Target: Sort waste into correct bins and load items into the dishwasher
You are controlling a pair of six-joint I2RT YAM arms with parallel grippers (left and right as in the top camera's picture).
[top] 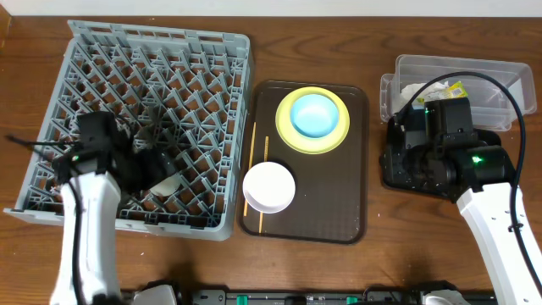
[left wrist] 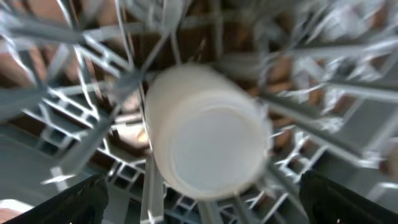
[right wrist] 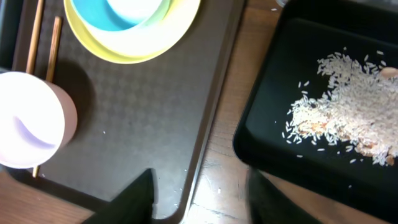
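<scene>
The grey dish rack (top: pixel 212 51) fills the left. My left gripper (top: pixel 157 174) is low inside it, open (left wrist: pixel 199 205). A small white cup (left wrist: pixel 208 134) stands upside down among the pegs between the spread fingers, apart from both; it also shows in the overhead view (top: pixel 167 184). My right gripper (top: pixel 402 165) is open and empty (right wrist: pixel 202 199), over the gap between the brown tray (right wrist: pixel 155 112) and the black tray (right wrist: pixel 280 74), which holds white rice grains. The clear tub (top: pixel 508 76) holds the white napkin (top: pixel 415 91) and the yellow-green wrapper (top: pixel 457 89).
The brown serving tray (top: pixel 339 212) in the middle carries the yellow plate (top: pixel 292 135) with the light blue bowl (top: pixel 313 116) in it, the white-pinkish bowl (top: pixel 269 186) and the chopsticks (top: pixel 251 161) along its left side. Bare wood table surrounds it.
</scene>
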